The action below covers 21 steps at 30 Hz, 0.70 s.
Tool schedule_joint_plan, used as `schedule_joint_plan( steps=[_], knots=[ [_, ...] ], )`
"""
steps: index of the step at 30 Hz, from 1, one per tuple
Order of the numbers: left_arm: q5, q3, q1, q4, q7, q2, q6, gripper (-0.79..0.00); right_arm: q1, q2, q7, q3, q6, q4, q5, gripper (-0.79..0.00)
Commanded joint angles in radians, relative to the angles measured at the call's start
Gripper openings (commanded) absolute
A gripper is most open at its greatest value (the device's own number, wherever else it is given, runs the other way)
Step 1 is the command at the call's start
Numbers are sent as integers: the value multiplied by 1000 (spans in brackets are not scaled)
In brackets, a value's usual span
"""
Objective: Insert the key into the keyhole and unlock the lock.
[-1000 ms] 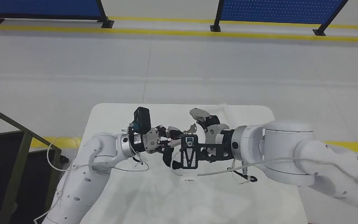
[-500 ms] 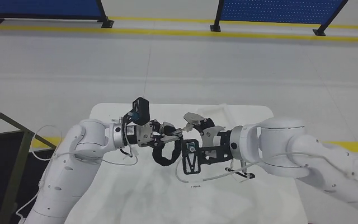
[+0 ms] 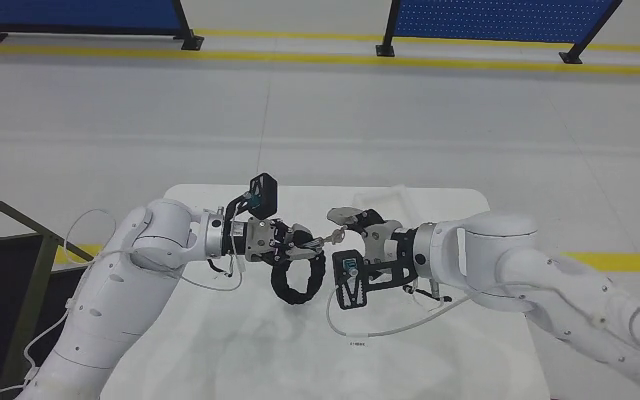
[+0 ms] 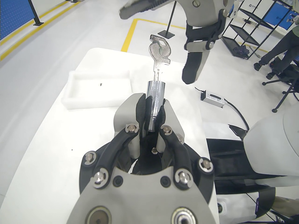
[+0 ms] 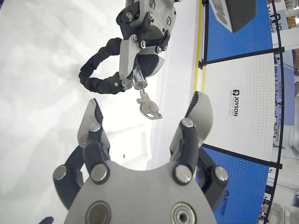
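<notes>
My left gripper [image 4: 153,104] is shut on the chrome lock cylinder [image 4: 155,99], held up above the white table [image 3: 200,330]. The silver key [image 4: 159,52] sticks in the keyhole at the cylinder's end, its flat head free. The lock's black cable loop [image 3: 297,280] hangs below the left gripper [image 3: 303,240]. My right gripper [image 5: 146,100] is open, one finger on each side of the key's head [image 5: 149,109] without touching it. In the top view the right gripper [image 3: 340,228] faces the left one over the table's middle.
A shallow white foam tray [image 4: 100,87] lies on the table beyond the lock. A small label [image 3: 357,343] lies near the front. A grey power adapter [image 4: 212,97] with its cable lies off the table's edge.
The left arm has swung its elbow outward and turned its wrist, and the black loop now hangs in plain sight below it. The right wrist has shifted slightly to the right.
</notes>
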Motion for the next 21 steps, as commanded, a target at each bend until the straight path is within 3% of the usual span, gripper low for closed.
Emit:
schedule_joint_plan(
  steps=[1, 9, 12, 17, 21],
  knots=[
    [-17, 5, -3, 1, -7, 4, 0, -785, -19, 3, 0, 11, 16, -4, -12, -520],
    [-42, 25, -8, 6, -6, 18, 0, -785, -71, 8, -15, 56, 28, -19, -32, -628],
    [-49, 33, -12, 3, -7, 22, 0, -785, -88, 7, -15, 66, 48, -30, -38, -730],
    [-55, 46, -20, 5, -1, 26, 0, -785, -103, 3, -4, 77, 40, -33, -29, -782],
    [-54, 55, -24, 10, 9, 28, 0, -785, -109, -1, 14, 85, 36, -36, -10, -767]
  ],
)
